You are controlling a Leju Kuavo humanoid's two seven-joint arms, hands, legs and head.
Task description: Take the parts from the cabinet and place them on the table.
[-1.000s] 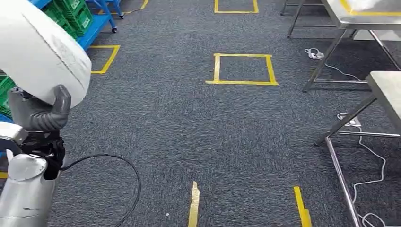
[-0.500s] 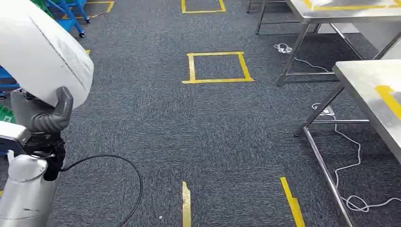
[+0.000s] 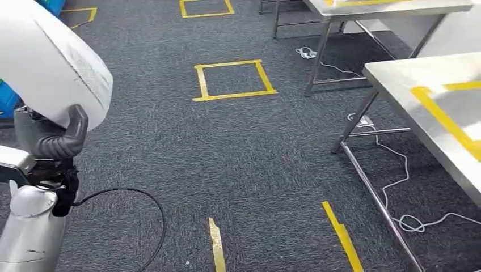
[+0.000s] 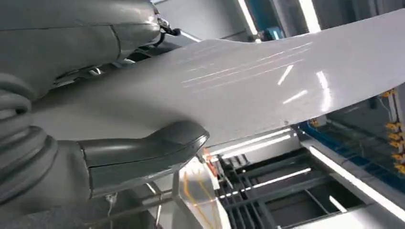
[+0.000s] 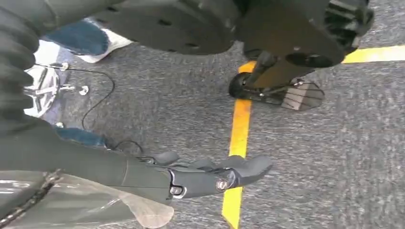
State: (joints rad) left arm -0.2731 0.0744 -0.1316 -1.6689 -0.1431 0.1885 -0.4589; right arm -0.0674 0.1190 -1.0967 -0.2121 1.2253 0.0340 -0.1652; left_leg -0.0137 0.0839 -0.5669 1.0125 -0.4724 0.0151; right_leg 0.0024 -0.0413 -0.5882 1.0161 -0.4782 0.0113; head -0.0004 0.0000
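Observation:
A large white curved part [image 3: 48, 62] fills the upper left of the head view, and my left hand [image 3: 54, 139] holds it with the grey thumb hooked over its lower edge. In the left wrist view the same white part [image 4: 248, 90] runs across the frame with my left hand's thumb [image 4: 143, 152] pressed against it. A steel table [image 3: 431, 107] with yellow tape lines stands at the right. My right hand [image 5: 210, 174] hangs beside my body over the carpet, fingers stretched out and holding nothing.
Grey carpet carries a yellow tape square [image 3: 232, 79] ahead and tape strips [image 3: 216, 246] near my feet. A second steel table [image 3: 363, 8] stands farther back. White cables [image 3: 397, 181] lie under the near table, a black cable [image 3: 142, 221] loops by my left arm.
The whole picture has slid left, so the camera has turned right. The steel table now takes up more of the right side. My left hand still holds the white part.

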